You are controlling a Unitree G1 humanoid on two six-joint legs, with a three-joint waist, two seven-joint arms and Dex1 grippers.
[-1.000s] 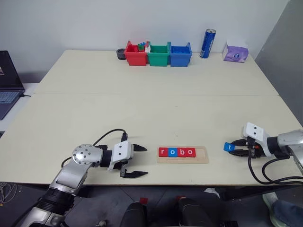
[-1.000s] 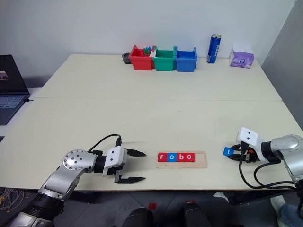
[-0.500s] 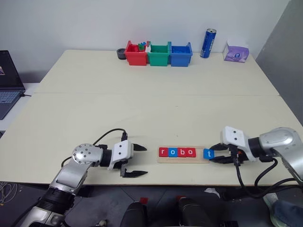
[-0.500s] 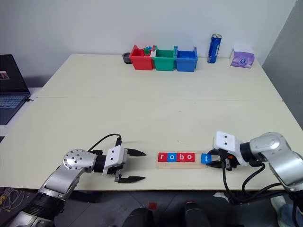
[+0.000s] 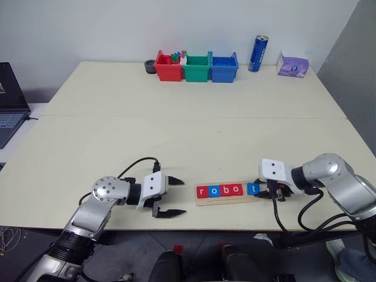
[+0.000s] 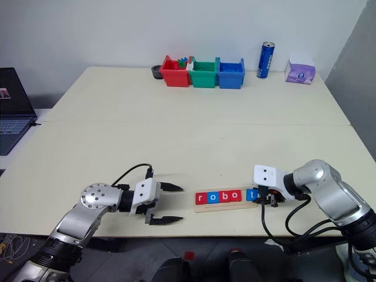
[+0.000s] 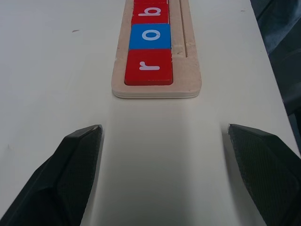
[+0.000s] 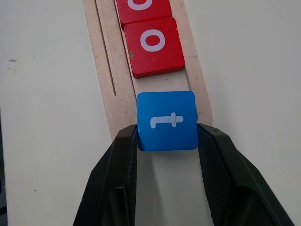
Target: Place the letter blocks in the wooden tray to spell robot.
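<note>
Final placement step of the spelling task. The wooden tray (image 5: 227,192) lies near the front edge of the table (image 5: 188,135) and already carries four letter blocks in a row: a red "r" (image 7: 148,67), a blue "o" (image 7: 150,36), a red "b" (image 7: 151,12) and a red "o" (image 8: 154,46). The right claw (image 8: 167,141) grips the blue "t" block (image 8: 167,121) by its two side edges and holds it at the tray's open right end, just beside the last red "o" and slightly askew; whether the block already sits in the groove cannot be told. The left claw (image 7: 164,155) stands wide and empty off the tray's left end, apart from the wood. The next move probably calls for squaring the "t" with the row, seating it flat against the "o", then releasing without dragging the block back out.
</note>
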